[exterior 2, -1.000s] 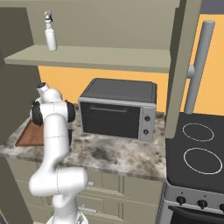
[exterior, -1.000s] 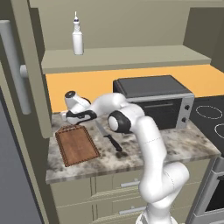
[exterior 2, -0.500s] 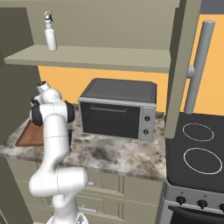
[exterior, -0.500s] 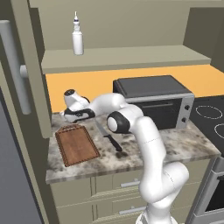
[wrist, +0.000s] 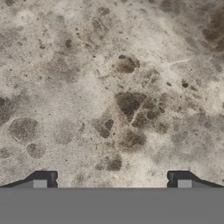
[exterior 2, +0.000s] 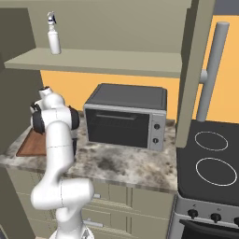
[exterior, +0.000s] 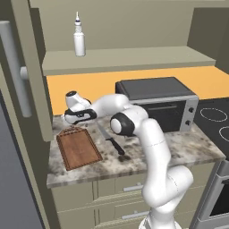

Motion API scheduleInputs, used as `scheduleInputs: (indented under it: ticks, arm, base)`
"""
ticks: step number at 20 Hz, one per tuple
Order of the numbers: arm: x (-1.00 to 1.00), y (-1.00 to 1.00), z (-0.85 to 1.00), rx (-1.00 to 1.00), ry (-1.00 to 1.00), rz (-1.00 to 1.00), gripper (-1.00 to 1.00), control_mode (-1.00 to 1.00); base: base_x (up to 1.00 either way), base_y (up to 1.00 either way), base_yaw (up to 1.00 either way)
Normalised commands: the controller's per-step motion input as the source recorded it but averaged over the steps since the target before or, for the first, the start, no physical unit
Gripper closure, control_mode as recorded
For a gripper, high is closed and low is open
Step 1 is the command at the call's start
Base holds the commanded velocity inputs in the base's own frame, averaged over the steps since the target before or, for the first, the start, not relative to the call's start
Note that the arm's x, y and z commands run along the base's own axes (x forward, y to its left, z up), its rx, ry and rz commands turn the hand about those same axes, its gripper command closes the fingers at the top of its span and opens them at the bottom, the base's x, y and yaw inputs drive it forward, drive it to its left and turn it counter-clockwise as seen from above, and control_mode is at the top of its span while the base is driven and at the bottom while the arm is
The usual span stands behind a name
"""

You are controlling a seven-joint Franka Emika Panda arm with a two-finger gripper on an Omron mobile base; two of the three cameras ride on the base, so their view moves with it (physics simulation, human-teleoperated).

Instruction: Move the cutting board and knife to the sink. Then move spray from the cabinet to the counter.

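Note:
The reddish-brown cutting board (exterior: 78, 150) lies flat at the left end of the counter (exterior: 179, 147), its edge also visible behind the arm (exterior 2: 31, 144). Just right of the board lies the knife (exterior: 112, 141), black handle toward the front. My gripper (exterior: 74, 121) hangs low over the counter just behind the board's far end. It points down, open and holding nothing. Below the hand is bare speckled counter (wrist: 113, 87), and the fingertips (wrist: 43, 178) stand wide apart. The white spray (exterior: 79, 41) (exterior 2: 54, 39) stands on the cabinet shelf (exterior: 129, 58). The sink is out of view.
A dark toaster oven (exterior: 156, 100) sits on the counter right of the knife. A black stovetop (exterior 2: 210, 158) adjoins the counter's right end. The open cabinet door (exterior: 22, 71) with its grey bar handle hangs at the left, close to my hand.
My hand has eased slightly left and back from the far end of the board. Board, knife and spray have not moved.

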Motion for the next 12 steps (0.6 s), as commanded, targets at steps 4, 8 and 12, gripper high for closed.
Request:
scheduleInputs:
  ticks: [4, 8, 12]
  arm:
    - [-0.60, 0.00, -0.41, 0.00, 0.02, 0.00, -1.00, -1.00]
    - [-0.65, 0.00, -0.43, 0.00, 0.04, 0.00, -1.00, -1.00]
    - [-0.71, 0.00, -0.44, 0.00, 0.04, 0.01, -1.00, -1.00]
  base:
    - [0.00, 0.00, 0.00]
    - [0.00, 0.00, 0.00]
    - [0.00, 0.00, 0.00]
